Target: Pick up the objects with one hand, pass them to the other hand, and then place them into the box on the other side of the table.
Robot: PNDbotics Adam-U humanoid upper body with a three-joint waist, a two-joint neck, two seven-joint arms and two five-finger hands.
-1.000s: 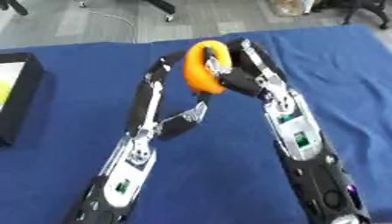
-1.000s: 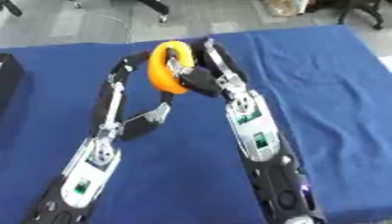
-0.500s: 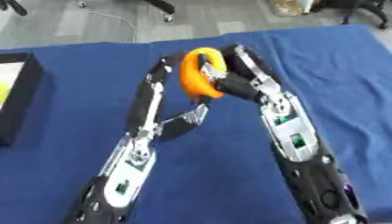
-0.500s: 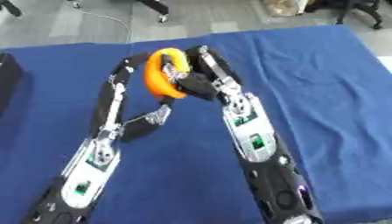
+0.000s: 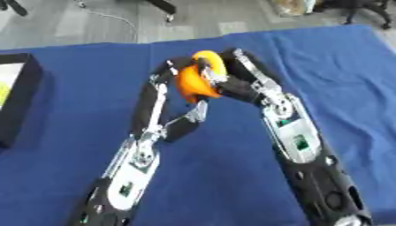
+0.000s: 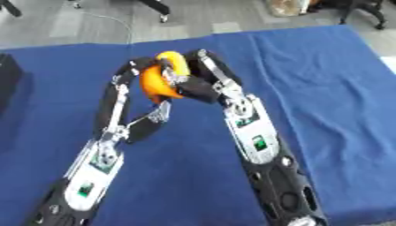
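An orange ring with a yellow top (image 5: 193, 83) is held up above the blue table (image 5: 70, 167), near its middle. My right hand (image 5: 234, 86) comes in from the right and is shut on the ring, with a silver finger (image 5: 207, 74) curled across its front. My left hand (image 5: 167, 71) presses against the ring's left and upper side, partly hidden behind it. The black box (image 5: 21, 103) lies at the table's left edge, cut off by the view, with something yellow inside.
Both forearms form an arch over the table's middle, the left one (image 5: 135, 159) rising from the lower left and the right one (image 5: 298, 145) from the lower right. Beyond the far table edge is grey floor with a cable (image 5: 116, 17).
The ring and both hands have stayed about where they were. The left hand now sits closer against the ring.
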